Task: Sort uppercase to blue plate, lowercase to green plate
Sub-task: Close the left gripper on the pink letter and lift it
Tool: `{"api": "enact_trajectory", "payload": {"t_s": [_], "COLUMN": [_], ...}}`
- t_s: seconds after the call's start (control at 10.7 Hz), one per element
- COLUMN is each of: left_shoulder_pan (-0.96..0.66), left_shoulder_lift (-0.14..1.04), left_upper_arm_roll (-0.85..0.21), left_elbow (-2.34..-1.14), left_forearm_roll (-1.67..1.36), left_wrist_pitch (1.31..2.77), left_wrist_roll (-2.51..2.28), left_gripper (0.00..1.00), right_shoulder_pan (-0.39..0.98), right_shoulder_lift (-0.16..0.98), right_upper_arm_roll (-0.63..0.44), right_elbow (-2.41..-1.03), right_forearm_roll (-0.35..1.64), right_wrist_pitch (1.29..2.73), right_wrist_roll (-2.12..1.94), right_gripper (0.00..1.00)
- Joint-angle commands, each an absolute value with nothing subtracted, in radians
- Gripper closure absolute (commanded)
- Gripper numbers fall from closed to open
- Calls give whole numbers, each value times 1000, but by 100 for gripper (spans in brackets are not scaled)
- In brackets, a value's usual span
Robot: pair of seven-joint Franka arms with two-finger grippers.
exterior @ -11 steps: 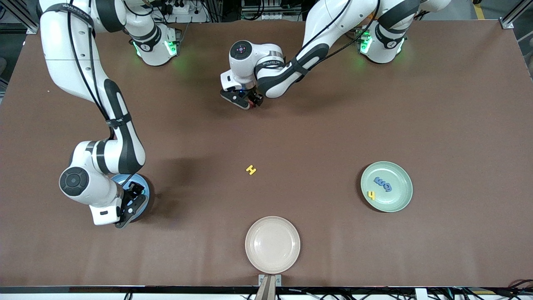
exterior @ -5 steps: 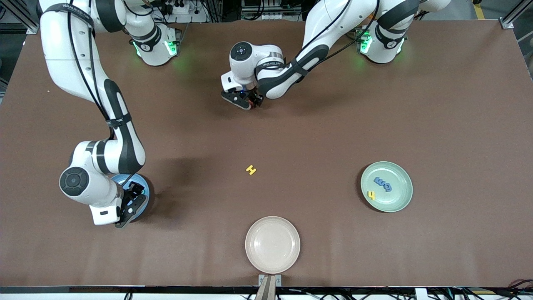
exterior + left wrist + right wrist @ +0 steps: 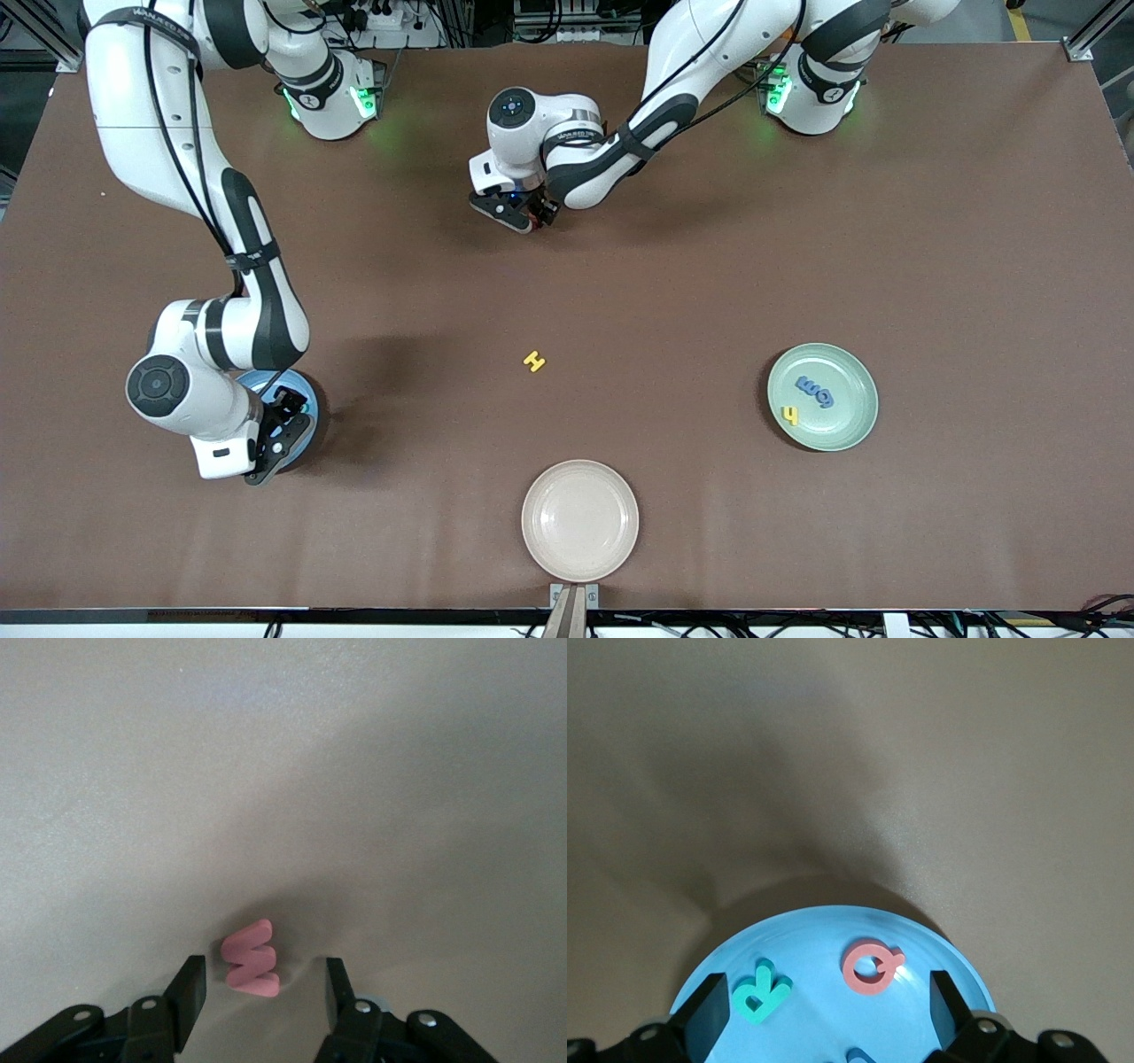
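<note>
The red lowercase letter [image 3: 252, 961], a zigzag shape, lies flat on the brown table between the fingers of my left gripper [image 3: 264, 979]. That gripper [image 3: 524, 215] is low over the table near the robots' bases, open, with a gap on each side of the letter. My right gripper [image 3: 826, 1001] hangs open over the blue plate [image 3: 824, 948], which holds the teal R [image 3: 760, 992], the red Q [image 3: 873, 967] and the edge of a blue letter [image 3: 859, 1056]. The yellow H [image 3: 533, 361] lies mid-table. The green plate [image 3: 846, 430] holds two blue lowercase letters [image 3: 815, 391] and the yellow h [image 3: 789, 415].
A cream plate [image 3: 579, 520] with nothing on it sits at the table edge nearest the front camera. The right arm [image 3: 257, 310] covers most of the blue plate [image 3: 304, 399] in the front view.
The left gripper's fingers have drawn closer together around the red letter, and the hand has shifted slightly. The right arm has not moved.
</note>
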State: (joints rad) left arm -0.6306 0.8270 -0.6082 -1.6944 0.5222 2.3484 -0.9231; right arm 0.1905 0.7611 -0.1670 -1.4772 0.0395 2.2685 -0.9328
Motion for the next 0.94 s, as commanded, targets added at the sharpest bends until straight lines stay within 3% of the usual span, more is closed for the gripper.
{"api": "enact_trajectory", "payload": {"t_s": [0.0, 0.37, 0.56, 0.84], "left_shoulder_pan": [-652, -652, -652, -676], "left_shoulder_lift": [831, 831, 831, 831], "left_upper_arm_roll": [-578, -569, -569, -561], "left_elbow": [-1674, -1674, -1672, -1672], "left_forearm_roll": [512, 517, 512, 512], "left_wrist_pitch": [2342, 2342, 2342, 2342], "left_wrist_roll": [-931, -923, -930, -934], "left_gripper": [37, 46, 62, 65], "right_shoulder_pan": [193, 195, 195, 193], "right_shoulder_lift": [753, 753, 753, 753], "right_upper_arm_roll": [-166, -160, -160, -160], "right_elbow": [-1488, -1488, -1488, -1489], "right_forearm_roll": [58, 58, 64, 69], "right_wrist_pitch": [2273, 2273, 2273, 2272], "right_wrist_roll": [-930, -928, -928, -930], "right_gripper": [0, 0, 0, 0]}}
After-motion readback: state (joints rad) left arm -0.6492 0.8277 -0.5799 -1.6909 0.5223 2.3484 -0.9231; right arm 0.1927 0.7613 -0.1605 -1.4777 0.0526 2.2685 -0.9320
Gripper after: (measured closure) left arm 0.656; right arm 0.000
